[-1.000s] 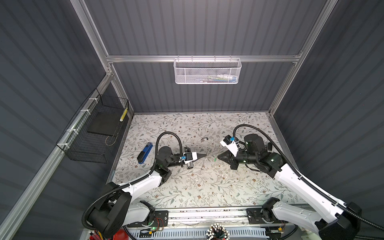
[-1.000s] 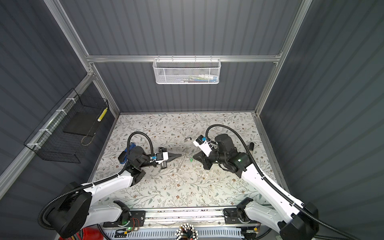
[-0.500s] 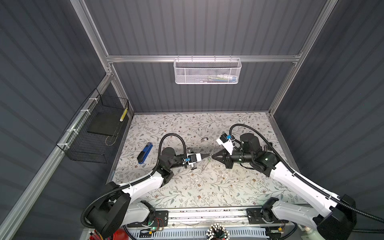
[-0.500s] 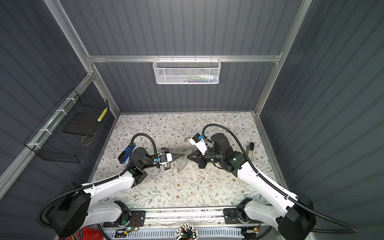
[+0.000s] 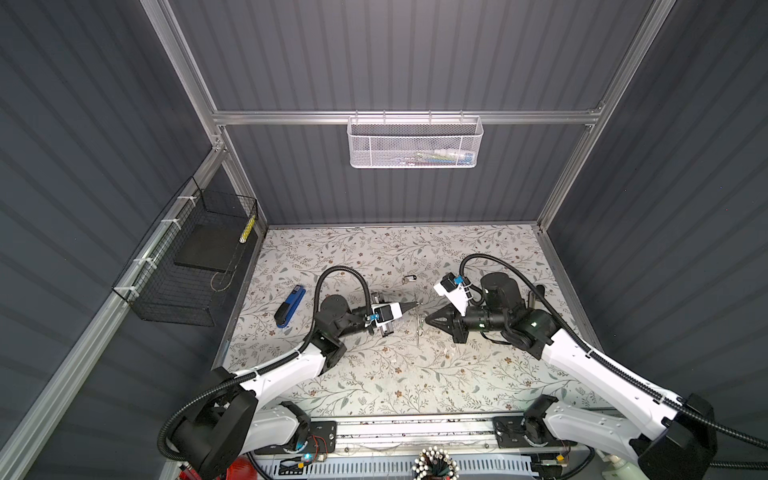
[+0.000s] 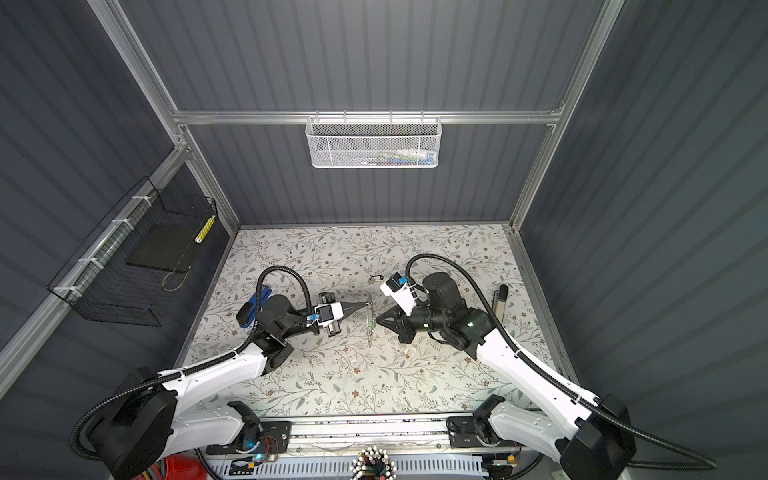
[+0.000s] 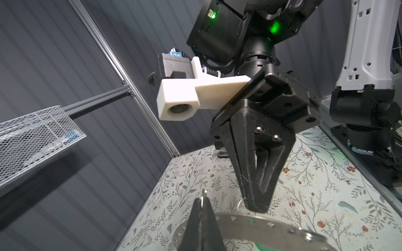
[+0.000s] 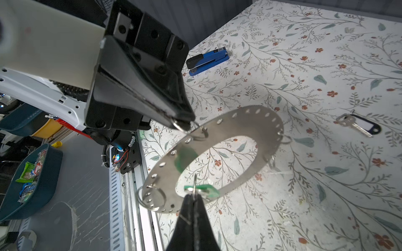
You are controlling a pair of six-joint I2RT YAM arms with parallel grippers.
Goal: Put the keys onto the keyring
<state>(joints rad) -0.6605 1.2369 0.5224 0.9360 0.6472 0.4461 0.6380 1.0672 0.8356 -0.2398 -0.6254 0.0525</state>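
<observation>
Over the floral tabletop [image 5: 374, 374], the left gripper [image 8: 185, 120] is clamped on a small split ring [image 8: 177, 126] at the rim of the keyring [image 8: 256, 130], which hangs tilted in the air. The right gripper [image 8: 192, 198] pinches the green-tagged key [image 8: 208, 190] at the keyring's opposite side. The black-tagged key [image 8: 359, 126] lies on the tabletop, well apart.

Left fingers [image 5: 409, 308], right fingers [image 5: 438, 321]: tight, facing.
</observation>
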